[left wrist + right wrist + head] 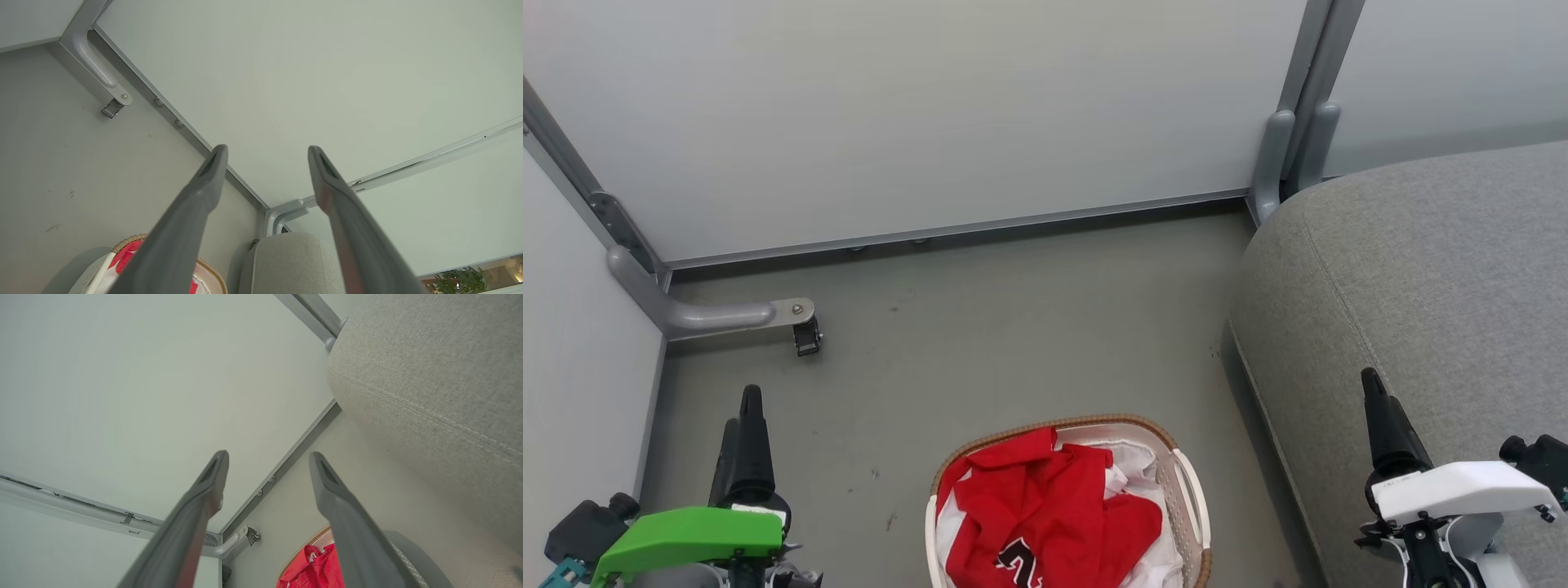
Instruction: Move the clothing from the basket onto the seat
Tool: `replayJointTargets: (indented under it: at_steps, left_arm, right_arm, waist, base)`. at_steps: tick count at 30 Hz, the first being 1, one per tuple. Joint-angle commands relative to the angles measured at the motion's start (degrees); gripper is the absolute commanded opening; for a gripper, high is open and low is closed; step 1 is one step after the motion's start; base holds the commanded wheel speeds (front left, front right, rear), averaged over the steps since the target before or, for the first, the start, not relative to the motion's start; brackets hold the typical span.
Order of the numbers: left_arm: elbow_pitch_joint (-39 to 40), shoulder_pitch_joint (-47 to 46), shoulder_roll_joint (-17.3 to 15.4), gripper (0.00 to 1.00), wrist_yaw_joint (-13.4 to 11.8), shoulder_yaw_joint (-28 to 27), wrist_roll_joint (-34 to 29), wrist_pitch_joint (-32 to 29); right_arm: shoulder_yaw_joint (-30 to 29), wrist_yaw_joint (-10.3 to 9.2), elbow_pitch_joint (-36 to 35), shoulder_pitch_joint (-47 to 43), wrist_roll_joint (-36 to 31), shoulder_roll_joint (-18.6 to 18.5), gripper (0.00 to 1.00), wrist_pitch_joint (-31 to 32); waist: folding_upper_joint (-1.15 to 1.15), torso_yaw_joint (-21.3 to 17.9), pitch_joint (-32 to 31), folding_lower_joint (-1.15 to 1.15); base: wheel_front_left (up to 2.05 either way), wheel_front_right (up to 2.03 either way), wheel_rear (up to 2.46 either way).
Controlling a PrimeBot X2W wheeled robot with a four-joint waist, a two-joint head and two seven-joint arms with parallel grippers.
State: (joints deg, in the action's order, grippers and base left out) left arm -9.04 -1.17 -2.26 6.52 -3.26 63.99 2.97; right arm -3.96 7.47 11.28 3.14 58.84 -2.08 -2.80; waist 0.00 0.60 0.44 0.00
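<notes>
Locate the clothing [1045, 506] heaped inside the basket [1094, 421], red with part of a black numeral showing. Count nothing as transferred: find no garment on the visible part of the seat [1421, 269], right of the basket. Note the left hand [267, 149], left of the basket, spread and empty; note the right hand [268, 455], right of the basket over the seat edge, likewise spread and empty. Judge the task unstarted; treat grasping, lifting, carrying and releasing as outstanding.
</notes>
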Motion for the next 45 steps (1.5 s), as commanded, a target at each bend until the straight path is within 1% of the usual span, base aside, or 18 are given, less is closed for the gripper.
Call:
replayJointTargets:
  at_steps: [1, 9, 19, 29, 45]
  left_arm:
    - [1.15, 0.31, -0.4, 1.0, -0.2, 0.22, -2.51, 0.57]
    - [1.6, 1.36, -0.46, 1.0, -0.42, 1.69, -10.6, 2.07]
    - [2.06, 2.22, -0.51, 1.0, -1.06, 3.2, -18.19, 3.83]
    - [2.5, 2.92, -0.57, 1.0, -1.27, 4.51, -24.34, 5.42]
    - [0.76, 4.01, -0.66, 1.0, -1.74, 5.7, -32.12, 7.66]
  right_arm:
    - [0.38, 0.01, -1.25, 0.09, -2.8, -0.41, 1.0, -0.72]
    - [1.01, 0.01, -1.62, -0.45, -9.91, -0.48, 1.0, -2.23]
    - [2.22, 0.02, -1.8, -0.91, -17.74, -0.57, 1.0, -3.99]
    - [2.93, 0.02, -1.73, -1.33, -23.77, -0.64, 1.0, -5.56]
    - [4.15, 0.02, -1.23, -1.78, -33.0, -0.74, 1.0, -7.83]
  waist:
    - [0.0, 0.0, 0.02, 0.0]
    - [0.0, 0.12, 0.09, 0.0]
    - [0.0, 0.25, 0.14, 0.0]
    - [0.0, 0.41, 0.17, 0.0]
    - [0.0, 0.62, 0.29, 0.0]
  base:
    - [0.0, 0.0, 0.0]
    - [0.0, 0.0, 0.0]
    - [0.0, 0.0, 0.0]
    - [0.0, 0.0, 0.0]
    - [0.0, 0.0, 0.0]
